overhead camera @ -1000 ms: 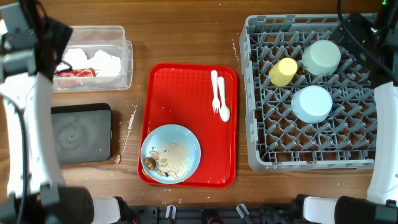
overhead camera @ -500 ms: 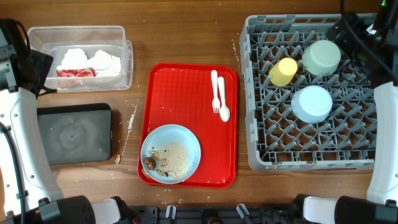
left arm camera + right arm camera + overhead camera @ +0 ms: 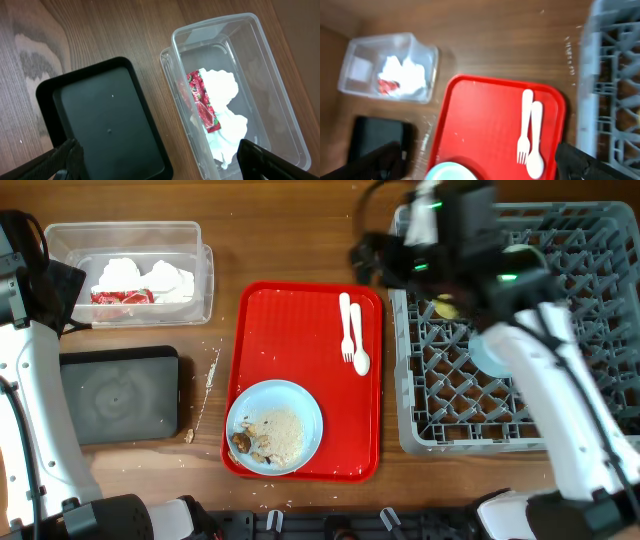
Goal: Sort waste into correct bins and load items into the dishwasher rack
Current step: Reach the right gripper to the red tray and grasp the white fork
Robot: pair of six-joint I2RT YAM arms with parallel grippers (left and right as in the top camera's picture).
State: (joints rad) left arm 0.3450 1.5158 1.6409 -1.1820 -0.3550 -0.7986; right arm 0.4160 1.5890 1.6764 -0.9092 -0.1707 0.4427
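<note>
The left gripper (image 3: 155, 152) is wide open, empty; napkins (image 3: 150, 277) and wrapper (image 3: 120, 297) lie in the clear tub (image 3: 60, 230) — done; plate (image 3: 305, 405) with crumbs (image 3: 278, 435) not yet emptied; fork (image 3: 346, 325) and spoon (image 3: 358, 340) lie on the red tray (image 3: 290, 330), side by side, long axis far-to-near, heads toward the near edge; right gripper (image 3: 477, 152) wide open above — rack (image 3: 450, 420) just beside.

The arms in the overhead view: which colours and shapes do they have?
Both the left arm and the right arm have long white links joined by bulky black housings. The right arm shows small green lights. In the wrist views the fingers are black.
</note>
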